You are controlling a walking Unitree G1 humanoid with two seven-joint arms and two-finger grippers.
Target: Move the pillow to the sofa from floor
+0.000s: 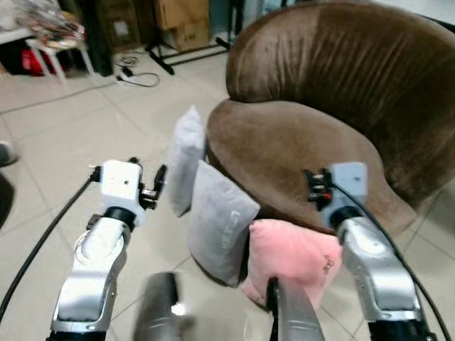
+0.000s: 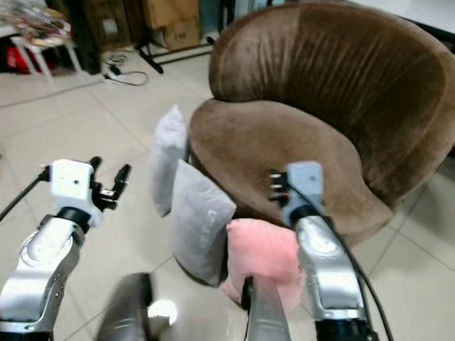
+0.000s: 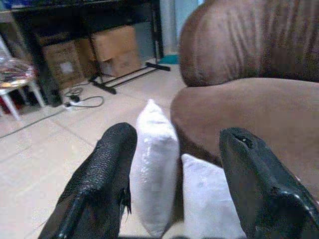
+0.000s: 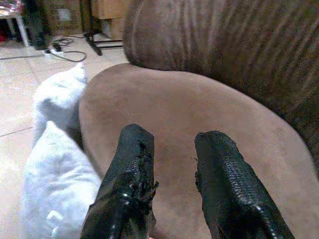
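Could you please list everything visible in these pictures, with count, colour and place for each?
Sofa: one, brown, round, on the tiled floor ahead.
Grey pillows: two, standing on the floor against the sofa's front.
Pink pillow: one, on the floor beside the nearer grey one.
Cardboard boxes: several, brown, by the far wall.
Cable: one, black, on the floor near the boxes.
Small table: one, white legs, far left.
Left gripper: open, raised toward the grey pillows.
Right gripper: open, raised over the sofa seat.

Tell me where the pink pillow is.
The pink pillow stands on the floor against the brown sofa's front, right of the nearer grey pillow.
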